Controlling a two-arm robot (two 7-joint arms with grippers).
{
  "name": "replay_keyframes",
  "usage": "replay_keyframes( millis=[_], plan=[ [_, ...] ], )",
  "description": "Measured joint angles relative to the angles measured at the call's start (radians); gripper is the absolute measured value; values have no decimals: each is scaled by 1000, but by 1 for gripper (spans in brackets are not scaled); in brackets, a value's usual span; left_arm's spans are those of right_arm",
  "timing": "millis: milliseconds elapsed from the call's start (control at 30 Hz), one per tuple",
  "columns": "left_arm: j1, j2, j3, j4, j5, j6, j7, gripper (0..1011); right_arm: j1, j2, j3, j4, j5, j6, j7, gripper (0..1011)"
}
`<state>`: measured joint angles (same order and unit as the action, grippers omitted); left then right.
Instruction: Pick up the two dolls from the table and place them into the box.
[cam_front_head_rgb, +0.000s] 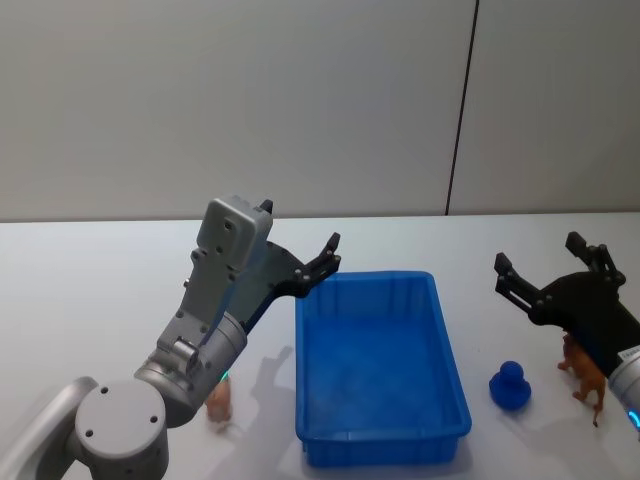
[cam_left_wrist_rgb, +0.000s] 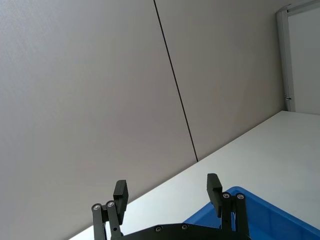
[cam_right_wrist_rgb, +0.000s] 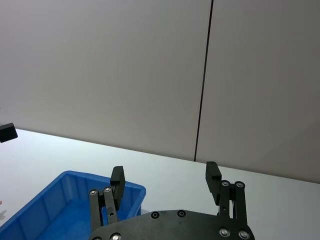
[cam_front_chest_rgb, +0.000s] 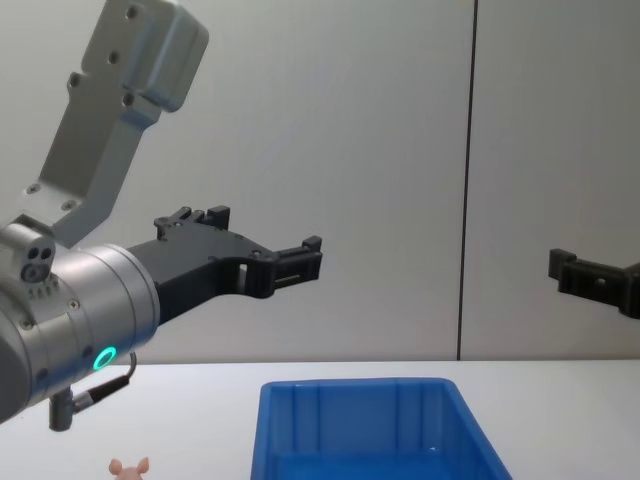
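Head view: the blue box (cam_front_head_rgb: 385, 432) sits on the white worktop (cam_front_head_rgb: 100, 280), pink doll (cam_front_head_rgb: 219, 400) on its left, shaggy brown doll (cam_front_head_rgb: 588, 380) on its right. The left gripper (cam_front_head_rgb: 328, 255) and right gripper (cam_front_head_rgb: 538, 253) hold fingers open, empty. Chest view: the pink doll's ears peek up.

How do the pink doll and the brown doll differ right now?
Colour: the pink doll is pale, the brown doll reddish. Side: the pink doll sits left of the box, the brown doll right of it. Shape: the pink doll looks compact, the brown doll long-legged. Both are on the table, outside the box, ungripped; the left gripper and right gripper hover open, raised either side of it.
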<state>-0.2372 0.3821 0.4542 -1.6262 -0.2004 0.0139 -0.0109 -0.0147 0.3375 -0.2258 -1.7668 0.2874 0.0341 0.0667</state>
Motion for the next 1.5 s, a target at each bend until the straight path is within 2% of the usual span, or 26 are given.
replay_keyframes(
  millis=[1500],
  plan=[
    [0,0,0,0,0,0,0,1001,0,0,0,0,0,0,0,1001]
  ],
)
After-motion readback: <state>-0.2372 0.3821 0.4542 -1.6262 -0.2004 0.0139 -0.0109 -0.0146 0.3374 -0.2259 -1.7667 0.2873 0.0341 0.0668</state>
